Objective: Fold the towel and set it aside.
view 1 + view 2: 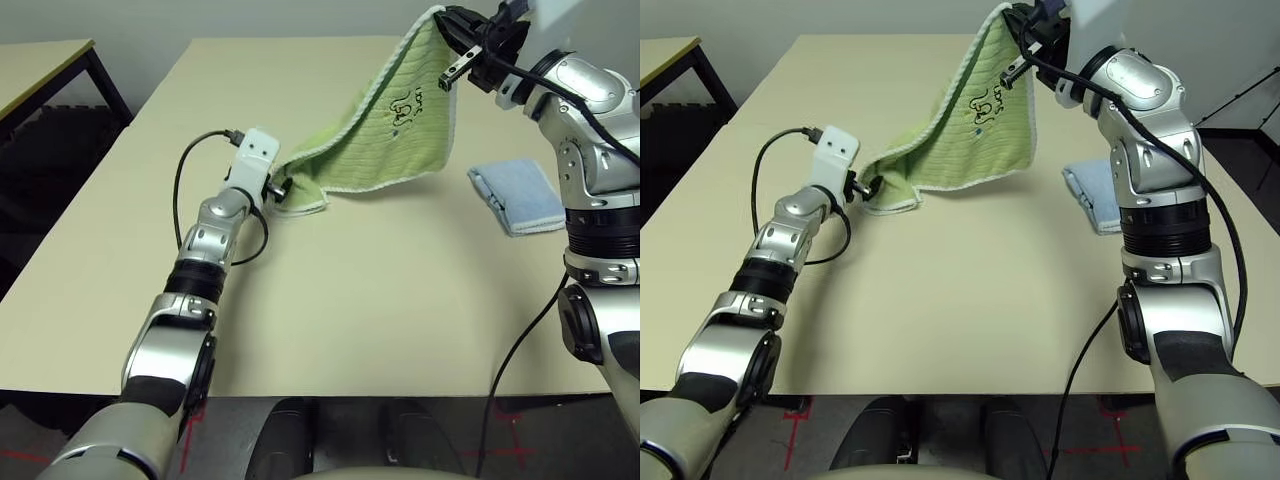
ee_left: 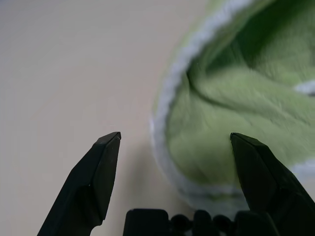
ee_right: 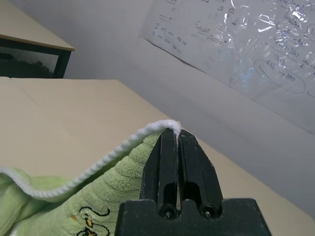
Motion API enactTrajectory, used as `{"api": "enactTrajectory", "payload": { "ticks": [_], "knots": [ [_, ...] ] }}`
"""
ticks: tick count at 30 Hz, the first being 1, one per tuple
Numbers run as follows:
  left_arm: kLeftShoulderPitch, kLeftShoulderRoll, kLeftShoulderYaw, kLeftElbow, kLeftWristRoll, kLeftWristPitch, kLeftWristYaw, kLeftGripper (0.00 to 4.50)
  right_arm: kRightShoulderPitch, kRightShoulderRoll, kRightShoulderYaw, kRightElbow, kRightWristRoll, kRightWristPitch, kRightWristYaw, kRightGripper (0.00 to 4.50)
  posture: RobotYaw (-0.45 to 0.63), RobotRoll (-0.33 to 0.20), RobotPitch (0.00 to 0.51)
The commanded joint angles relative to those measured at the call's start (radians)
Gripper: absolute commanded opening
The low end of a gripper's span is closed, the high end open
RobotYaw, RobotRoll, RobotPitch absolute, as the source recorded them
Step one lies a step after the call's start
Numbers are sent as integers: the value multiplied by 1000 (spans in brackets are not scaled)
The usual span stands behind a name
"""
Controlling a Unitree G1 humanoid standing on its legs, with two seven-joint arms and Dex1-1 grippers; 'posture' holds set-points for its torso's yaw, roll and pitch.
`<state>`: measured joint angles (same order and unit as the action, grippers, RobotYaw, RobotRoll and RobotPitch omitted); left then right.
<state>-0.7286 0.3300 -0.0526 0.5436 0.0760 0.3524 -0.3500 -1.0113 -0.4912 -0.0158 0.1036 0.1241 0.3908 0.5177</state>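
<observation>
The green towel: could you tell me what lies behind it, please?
Behind the green towel, bare tabletop shows past its left edge. Whatever the raised cloth covers, including the table directly behind it, cannot be seen.

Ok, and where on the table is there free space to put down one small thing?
The widest bare patch of the table lies between the green towel and the near edge, with the left arm on one side. Another stretches left of that arm. It is crowded around the light blue cloth, between towel and right arm.
</observation>
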Motion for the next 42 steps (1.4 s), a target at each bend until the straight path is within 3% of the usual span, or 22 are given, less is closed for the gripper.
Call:
{"api": "enactTrajectory", "payload": {
  "ticks": [1, 19, 22, 32, 42],
  "knots": [
    [19, -6, 3, -24, -10, 40, -4, 4500, -18, 0, -12, 2, 8, -6, 5, 37, 89, 0, 114],
    [-17, -14, 42, -67, -47, 83, -9, 4500, -23, -3, -9, 9, 0, -15, 5, 37, 86, 0, 107],
    [-14, -10, 45, -72, -54, 100, -21, 3917, -25, -2, -8, 15, -2, -22, 3, 0, 87, 0, 106],
    [-6, 4, 29, -70, -54, 145, -71, 29, -32, -9, -10, 22, -5, -33, 3, 0, 75, 0, 105],
    [-65, 19, 50, -60, -55, 133, -70, 9, -25, -17, -17, 9, -7, -24, -6, 0, 69, 0, 101]
  ]
}}
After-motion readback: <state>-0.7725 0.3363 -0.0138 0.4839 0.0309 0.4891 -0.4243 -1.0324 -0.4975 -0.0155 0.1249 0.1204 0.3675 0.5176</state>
